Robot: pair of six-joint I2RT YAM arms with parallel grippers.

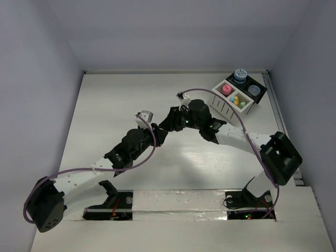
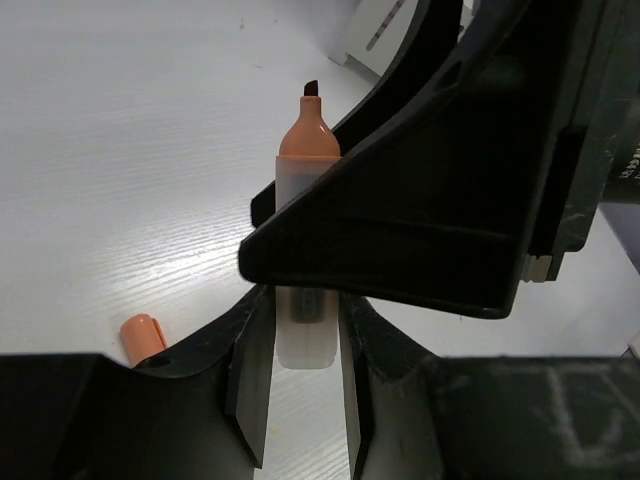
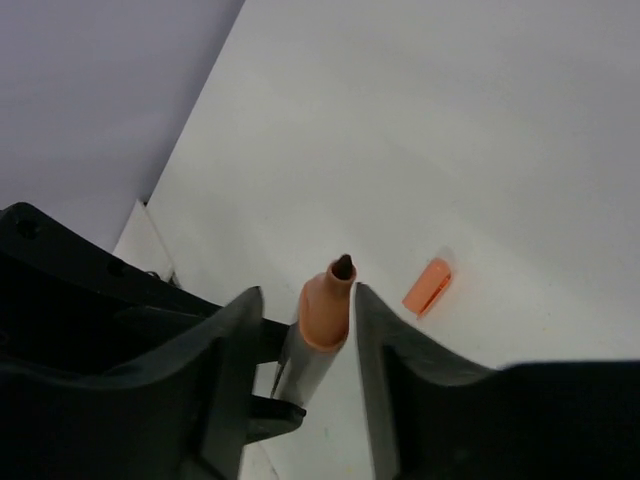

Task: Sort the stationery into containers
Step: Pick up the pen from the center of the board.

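At mid-table (image 1: 105, 121) in the top view, the two arms meet over one item. From the left, the left gripper (image 2: 300, 372) is clamped on the clear barrel of an orange marker (image 2: 308, 160), its fingers (image 2: 250, 385) pressing both sides near the blunt end. The marker is uncapped, its dark tip pointing away from the left wrist camera, and it is held clear of the table. Next, the right gripper (image 3: 308, 300) stands with its jaws apart on either side of the marker's clear barrel (a gap shows on one side in the right wrist view; the other finger lies just beside it, contact not discernible). An orange cap (image 3: 427, 287) lies loose on the table near the marker, touching neither gripper. At far right, in the back corner, sits the white slatted box (image 1: 227, 105), joined to the black tray section (image 1: 260, 97). A pink-capped bottle (image 1: 227, 89) and yellow sticks (image 1: 237, 100) stand in the box, and a blue-patterned pot (image 1: 240, 75) stands in the tray.
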